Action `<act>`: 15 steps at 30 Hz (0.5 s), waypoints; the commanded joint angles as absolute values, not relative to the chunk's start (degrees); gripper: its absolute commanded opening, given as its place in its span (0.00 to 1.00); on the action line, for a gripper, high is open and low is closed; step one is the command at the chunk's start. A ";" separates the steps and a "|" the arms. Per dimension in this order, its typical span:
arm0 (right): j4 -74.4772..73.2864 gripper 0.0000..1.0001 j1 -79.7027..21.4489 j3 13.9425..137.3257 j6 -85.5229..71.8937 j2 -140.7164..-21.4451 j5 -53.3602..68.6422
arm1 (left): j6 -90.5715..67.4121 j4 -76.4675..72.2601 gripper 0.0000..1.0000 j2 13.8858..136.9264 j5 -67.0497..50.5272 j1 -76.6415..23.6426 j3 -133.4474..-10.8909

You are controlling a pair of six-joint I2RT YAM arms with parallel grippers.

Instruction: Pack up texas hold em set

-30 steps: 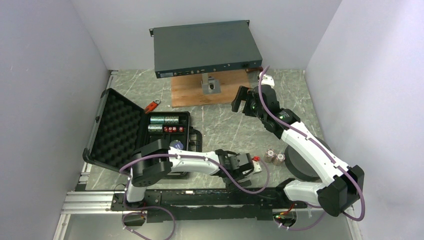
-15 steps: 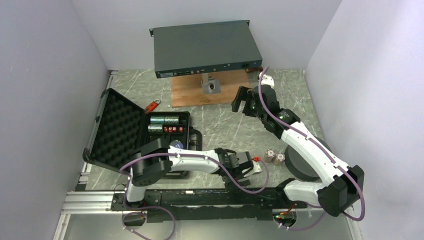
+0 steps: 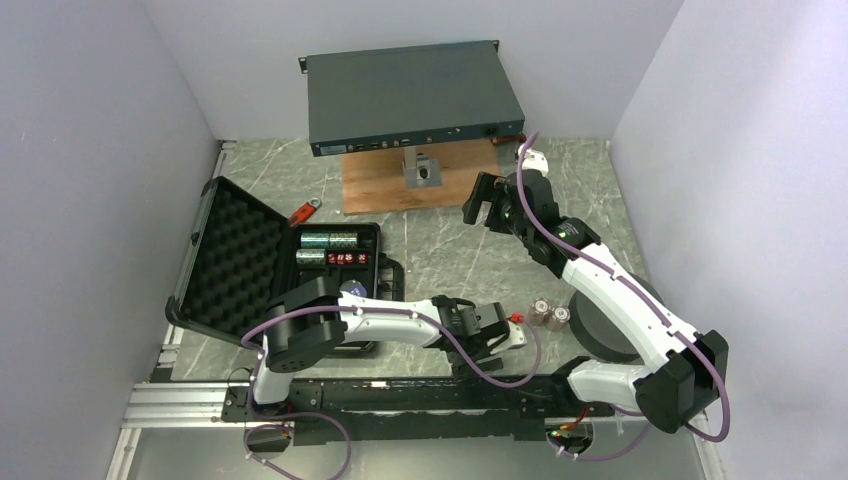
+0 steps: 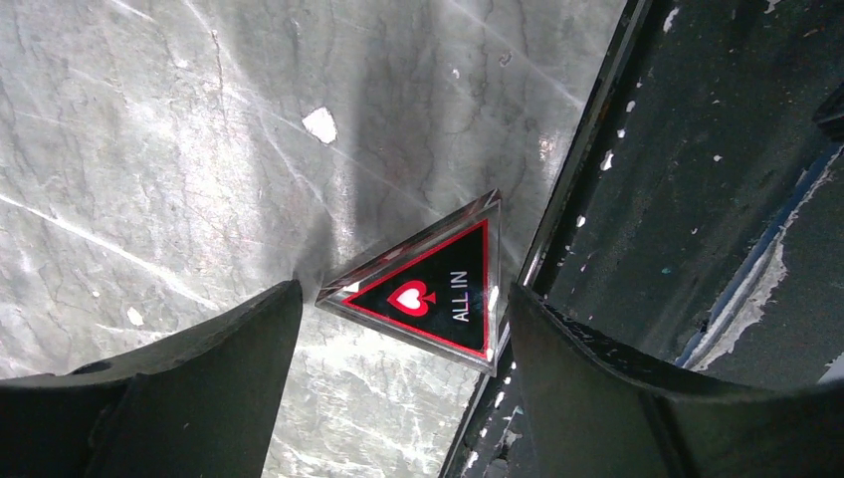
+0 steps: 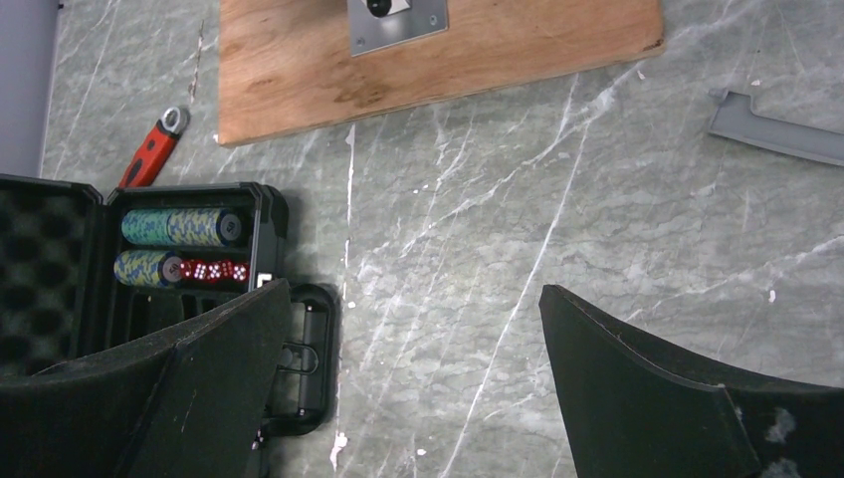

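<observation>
The left gripper [image 4: 403, 299], low in the centre of the top view, straddles the red triangle marker [image 4: 430, 289], its jaws spread just clear of the corners. The right gripper [image 5: 414, 291] hangs wide and empty, up and to the right of the open case [image 3: 235, 255].

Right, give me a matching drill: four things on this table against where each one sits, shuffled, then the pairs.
Things:
1. triangle marker
2. dice
3. loose chip stacks
4. red tool

Places:
A. in the case, beside a row of chips
B. on the table next to the foam ring
C. on the table between the jaws of the left gripper
D. on the table beside the board

Pairs: 1-C, 2-A, 3-B, 4-D
</observation>
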State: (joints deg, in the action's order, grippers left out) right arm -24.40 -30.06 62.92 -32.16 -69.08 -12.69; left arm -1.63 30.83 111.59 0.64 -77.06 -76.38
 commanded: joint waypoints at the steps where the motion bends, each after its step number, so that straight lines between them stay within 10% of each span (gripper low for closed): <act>1: -23.29 1.00 -29.79 62.64 -32.45 -69.30 -11.95 | -0.99 29.20 0.79 112.34 -0.23 -76.99 -77.80; 15: -23.71 1.00 -29.44 62.49 -32.34 -69.45 -12.39 | -2.02 29.97 0.74 113.33 3.20 -77.16 -76.66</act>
